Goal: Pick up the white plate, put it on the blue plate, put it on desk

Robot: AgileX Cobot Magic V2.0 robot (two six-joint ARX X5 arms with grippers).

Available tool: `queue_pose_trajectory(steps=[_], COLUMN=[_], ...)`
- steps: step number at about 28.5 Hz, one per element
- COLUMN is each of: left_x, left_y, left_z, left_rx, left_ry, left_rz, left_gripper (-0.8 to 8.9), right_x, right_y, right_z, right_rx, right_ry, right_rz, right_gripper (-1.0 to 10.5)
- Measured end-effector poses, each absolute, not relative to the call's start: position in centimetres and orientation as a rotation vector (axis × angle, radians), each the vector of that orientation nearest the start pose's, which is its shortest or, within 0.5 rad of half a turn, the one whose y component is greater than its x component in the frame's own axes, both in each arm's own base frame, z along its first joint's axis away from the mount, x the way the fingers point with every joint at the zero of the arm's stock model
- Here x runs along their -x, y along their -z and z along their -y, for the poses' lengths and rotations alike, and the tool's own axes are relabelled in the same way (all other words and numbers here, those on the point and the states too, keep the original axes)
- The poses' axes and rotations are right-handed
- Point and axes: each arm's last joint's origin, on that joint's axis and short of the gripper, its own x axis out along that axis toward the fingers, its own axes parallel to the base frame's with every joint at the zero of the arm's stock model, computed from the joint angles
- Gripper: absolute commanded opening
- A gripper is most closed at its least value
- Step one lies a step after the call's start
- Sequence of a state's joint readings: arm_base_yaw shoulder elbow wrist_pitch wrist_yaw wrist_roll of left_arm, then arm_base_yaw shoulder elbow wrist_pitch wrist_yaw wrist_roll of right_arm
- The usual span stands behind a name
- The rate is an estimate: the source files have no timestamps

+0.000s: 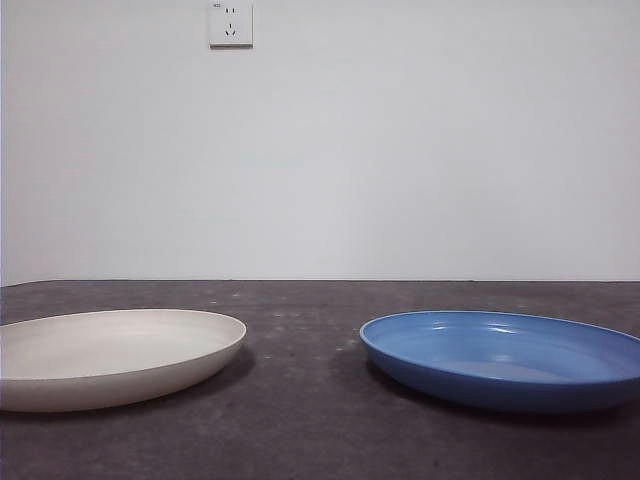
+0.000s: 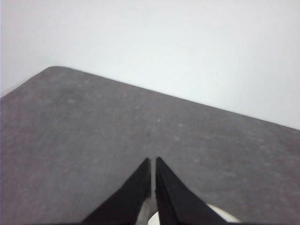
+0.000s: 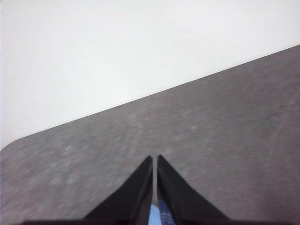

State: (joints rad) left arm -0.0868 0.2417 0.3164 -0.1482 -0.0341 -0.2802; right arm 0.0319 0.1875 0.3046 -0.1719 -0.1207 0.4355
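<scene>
The white plate (image 1: 105, 355) lies on the desk (image 1: 300, 420) at the left of the front view. The blue plate (image 1: 505, 357) lies on the desk at the right, apart from it. Neither arm shows in the front view. In the left wrist view my left gripper (image 2: 153, 161) is shut and empty above the desk, with a sliver of the white plate (image 2: 220, 214) below its jaws. In the right wrist view my right gripper (image 3: 154, 159) is shut and empty, with a sliver of the blue plate (image 3: 155, 216) below its jaws.
A white wall stands behind the desk's far edge, with a wall socket (image 1: 231, 24) high up. A strip of bare desk separates the two plates. The desk's rounded corners show in both wrist views.
</scene>
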Motion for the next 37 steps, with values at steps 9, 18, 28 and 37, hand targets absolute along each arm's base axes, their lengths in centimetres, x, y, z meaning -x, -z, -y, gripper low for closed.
queue_pose_trajectory(steps=[9,18,28,37], left_x=[-10.2,-10.1,-9.4,-8.6], left_y=[-31.6,-35.3,-35.3,-35.5], left_z=[1.3,2.8,3.9,3.7], left_rx=[0.279,0.281,0.268,0.268], left_ry=[0.192,0.447,0.57,0.574], left_rz=[-0.142,-0.248,-0.289,-0.275], left_gripper=[0.17,0.18,0.2,0.99], right_x=[-9.4,-9.3,-8.3,-7.9], right_y=[-30.2,-34.8,-34.2,-33.4], right_z=[-1.2,-2.4,-3.4,-3.3], right_rx=[-0.455,-0.418,-0.37,-0.309], right_ry=[-0.305,-0.56,-0.746,-0.758], right_rz=[-0.305,-0.428,-0.566,-0.625], right_gripper=[0.1,0.1,0.1,0.1])
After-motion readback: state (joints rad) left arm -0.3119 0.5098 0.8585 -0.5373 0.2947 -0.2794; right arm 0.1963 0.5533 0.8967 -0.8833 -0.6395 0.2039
